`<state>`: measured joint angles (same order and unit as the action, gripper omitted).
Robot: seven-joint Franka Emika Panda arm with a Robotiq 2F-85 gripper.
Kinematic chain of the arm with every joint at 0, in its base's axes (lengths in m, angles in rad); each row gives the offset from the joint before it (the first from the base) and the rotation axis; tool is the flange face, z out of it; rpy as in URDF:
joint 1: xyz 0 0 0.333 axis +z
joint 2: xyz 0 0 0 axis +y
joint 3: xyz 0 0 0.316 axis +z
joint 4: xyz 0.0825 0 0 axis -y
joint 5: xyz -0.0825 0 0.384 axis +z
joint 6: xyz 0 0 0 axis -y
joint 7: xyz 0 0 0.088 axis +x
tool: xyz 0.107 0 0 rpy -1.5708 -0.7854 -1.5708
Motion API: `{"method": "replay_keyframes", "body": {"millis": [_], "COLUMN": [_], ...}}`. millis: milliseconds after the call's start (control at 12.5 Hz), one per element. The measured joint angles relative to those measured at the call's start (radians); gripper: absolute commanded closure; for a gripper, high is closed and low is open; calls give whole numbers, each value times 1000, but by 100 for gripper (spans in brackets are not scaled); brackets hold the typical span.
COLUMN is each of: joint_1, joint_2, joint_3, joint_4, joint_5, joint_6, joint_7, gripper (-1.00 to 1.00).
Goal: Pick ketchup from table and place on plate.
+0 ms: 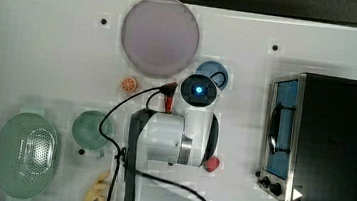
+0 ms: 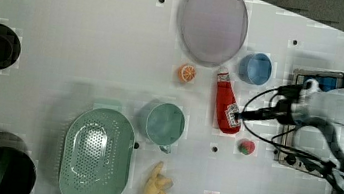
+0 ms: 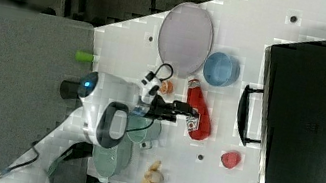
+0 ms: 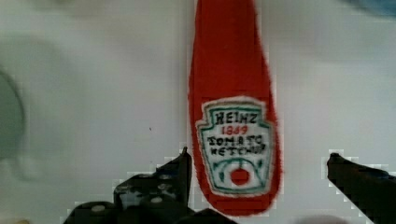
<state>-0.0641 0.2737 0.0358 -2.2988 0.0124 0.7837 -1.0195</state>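
Observation:
The ketchup, a slim red bottle with a white label, lies flat on the white table. In the left view the ketchup rests just below the plate, its cap pointing toward the plate. The plate is large, round, pale lilac and bare. My gripper hangs over the bottle's wide bottom end, open, one black finger on each side and neither touching it. In the right view the gripper is beside the ketchup.
A blue bowl sits close to the bottle's cap. An orange slice, a green cup and a red strawberry surround it. A toaster oven stands at the top view's right. A green colander is at the top view's lower left.

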Motion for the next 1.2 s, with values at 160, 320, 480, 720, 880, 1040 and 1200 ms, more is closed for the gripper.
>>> {"method": "replay_keyframes", "body": {"millis": [160, 320, 480, 720, 880, 1040, 1200], "joint_1": [8, 15, 19, 19, 19, 24, 26], "joint_2": [75, 135, 181, 190, 178, 170, 115], "joint_3": [4, 13, 19, 16, 16, 6, 1], "joint_4": [-4, -12, -8, -20, -20, -20, -27], "joint_5": [0, 0, 0, 0, -1, 2, 2], "joint_6": [45, 138, 198, 203, 202, 177, 67], "joint_7": [-3, -3, -3, -5, -5, -5, -5], "gripper": [-100, -100, -92, -27, -27, -27, -27]}}
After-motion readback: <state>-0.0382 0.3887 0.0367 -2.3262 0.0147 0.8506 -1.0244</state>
